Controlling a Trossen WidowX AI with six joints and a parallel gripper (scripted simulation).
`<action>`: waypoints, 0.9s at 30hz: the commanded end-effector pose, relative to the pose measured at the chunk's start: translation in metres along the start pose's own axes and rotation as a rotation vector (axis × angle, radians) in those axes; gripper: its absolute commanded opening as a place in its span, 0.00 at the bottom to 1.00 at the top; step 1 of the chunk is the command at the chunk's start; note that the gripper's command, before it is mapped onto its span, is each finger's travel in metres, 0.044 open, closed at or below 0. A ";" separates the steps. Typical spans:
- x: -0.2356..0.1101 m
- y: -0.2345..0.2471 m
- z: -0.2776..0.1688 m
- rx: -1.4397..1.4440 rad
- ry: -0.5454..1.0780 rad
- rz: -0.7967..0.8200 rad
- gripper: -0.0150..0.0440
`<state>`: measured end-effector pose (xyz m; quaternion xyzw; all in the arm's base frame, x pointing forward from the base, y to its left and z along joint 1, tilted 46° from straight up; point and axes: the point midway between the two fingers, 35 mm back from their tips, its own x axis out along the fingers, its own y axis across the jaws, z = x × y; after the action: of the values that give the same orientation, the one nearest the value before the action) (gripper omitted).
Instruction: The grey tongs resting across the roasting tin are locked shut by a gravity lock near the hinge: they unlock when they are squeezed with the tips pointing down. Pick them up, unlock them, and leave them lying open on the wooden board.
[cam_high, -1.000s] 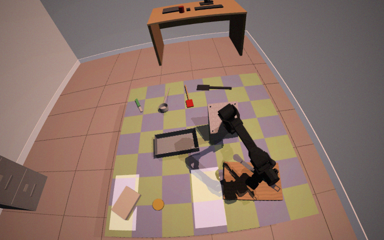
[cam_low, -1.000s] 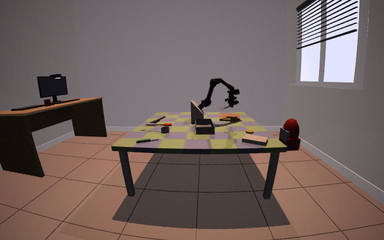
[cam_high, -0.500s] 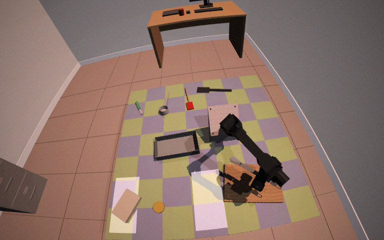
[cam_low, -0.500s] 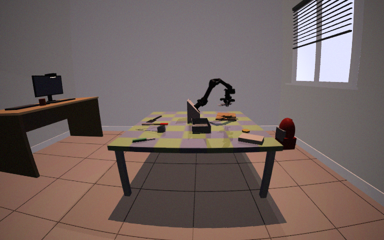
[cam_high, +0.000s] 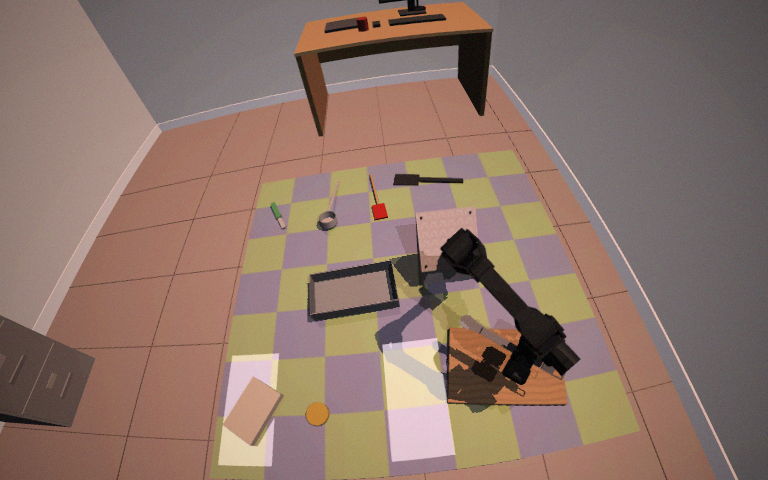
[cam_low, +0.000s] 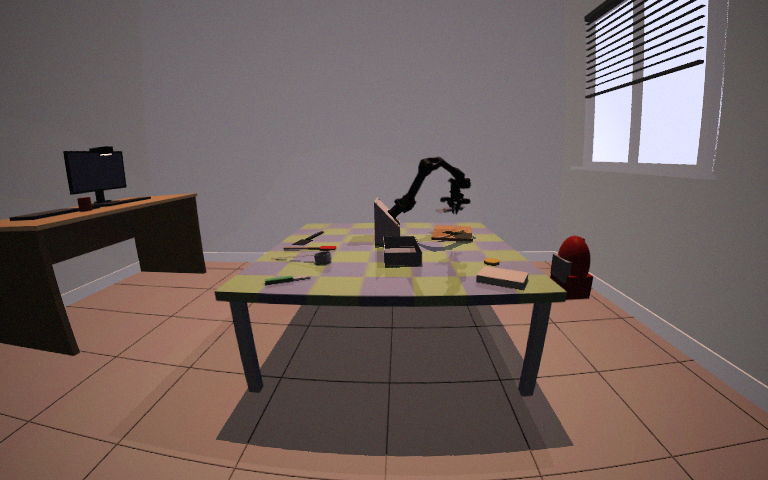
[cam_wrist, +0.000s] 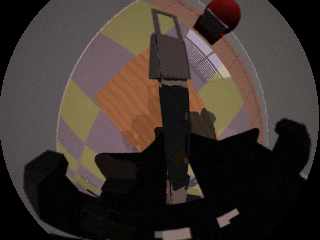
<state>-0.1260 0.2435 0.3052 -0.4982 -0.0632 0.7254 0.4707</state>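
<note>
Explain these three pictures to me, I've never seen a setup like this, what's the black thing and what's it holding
The black thing is a robot arm bolted to a checkered table. One picture looks down from above, one looks across the room, and the round one comes from a camera on the arm's wrist. Its gripper is shut on grey tongs, held in the air above a wooden board. Also on the table: an empty roasting tin, a red spatula, a small pan, a tan block and an orange disc.
</note>
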 end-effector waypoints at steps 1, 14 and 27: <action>0.009 0.002 0.000 -0.005 0.006 0.005 0.00; 0.029 0.002 0.002 -0.005 0.006 0.006 0.00; 0.050 0.002 0.001 -0.006 0.005 0.006 0.00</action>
<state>-0.1311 0.2759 0.2776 -0.4986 -0.0638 0.7253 0.4704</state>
